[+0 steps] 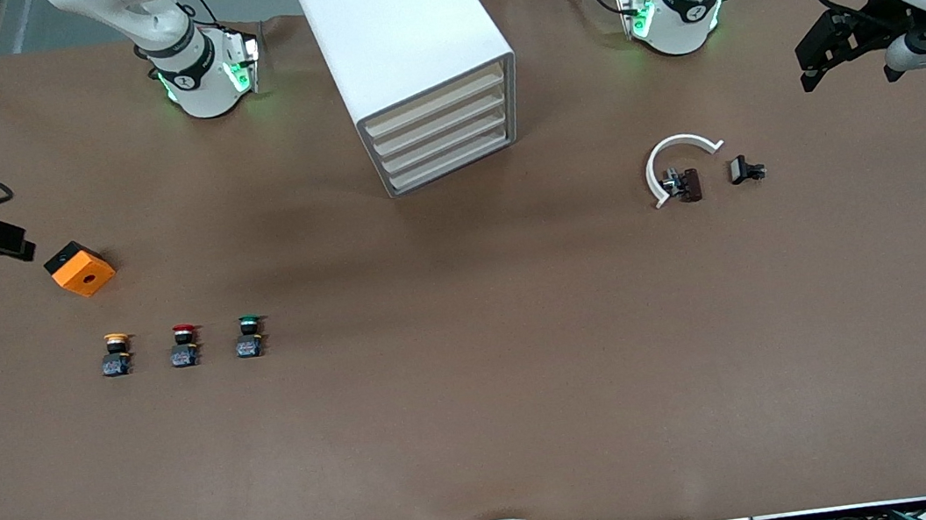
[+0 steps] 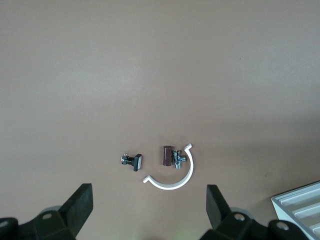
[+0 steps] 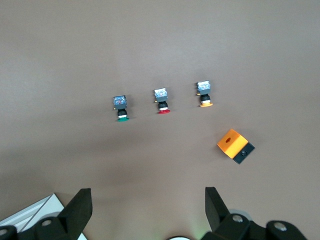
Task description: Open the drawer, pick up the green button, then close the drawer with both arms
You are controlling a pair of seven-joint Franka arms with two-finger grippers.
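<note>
Nearest to the front camera: three buttons in a row, toward the right arm's end of the table, with the button (image 1: pixel 248 336) capped in green at the cabinet end, then a red-capped one (image 1: pixel 184 344) and an orange-capped one (image 1: pixel 116 353). Farther off, an orange block (image 1: pixel 80 268). All four drawers closed in the white cabinet (image 1: pixel 412 63), the drawer (image 1: pixel 453 165) lowest. Near the left arm's end, a white curved clip (image 1: pixel 675 162). Left gripper (image 1: pixel 846 67) waiting wide open above the table edge; right gripper (image 3: pixel 148 209) wide open too, holding nothing.

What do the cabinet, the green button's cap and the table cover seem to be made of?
Cabinet: likely smooth white plastic, softly glossy with rounded edges. Green button cap: probably coloured plastic. Table cover: matte brown paper or sheet, faintly creased.
</note>
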